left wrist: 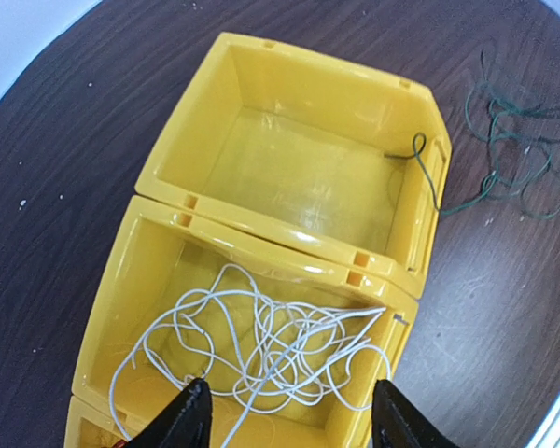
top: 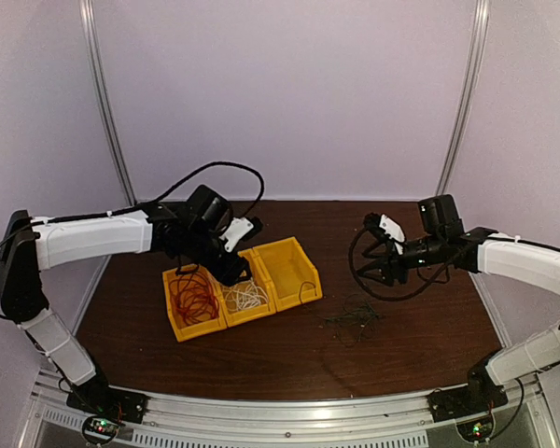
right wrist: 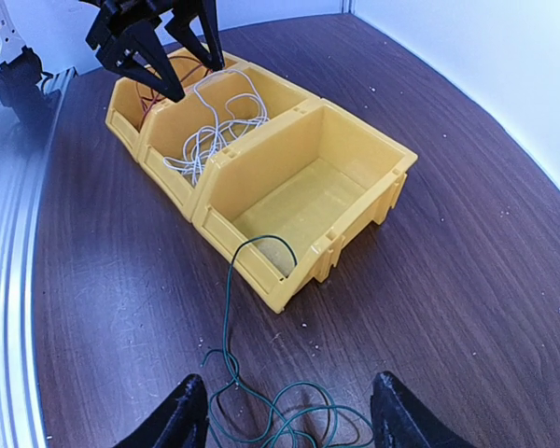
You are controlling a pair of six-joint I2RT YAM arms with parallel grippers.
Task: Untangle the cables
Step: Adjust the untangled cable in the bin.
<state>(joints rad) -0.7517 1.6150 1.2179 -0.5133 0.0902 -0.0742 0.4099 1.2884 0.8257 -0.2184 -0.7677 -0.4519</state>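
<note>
Left fingers (left wrist: 189,420), right fingers (right wrist: 187,415) spread, empty; white cable (left wrist: 280,350) looped, green cable (top: 352,316) tangled.

left arm (top: 93,235): reaching forward and inward, wrist pitched down | left gripper (left wrist: 289,425): jaws spread wide | right arm (top: 523,261): reaching inward, wrist raised | right gripper (right wrist: 289,415): jaws spread wide

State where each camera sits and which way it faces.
Top external: above and behind the robot, facing down on the table; left arm and right arm show.
Left wrist: over the white cable, looking down; left claw open at the bottom edge.
Right wrist: low, looking across at the yellow bins; right claw open, green cable just ahead.
Shared: both wrist views show the empty yellow bin, green cable draped over its rim.
</note>
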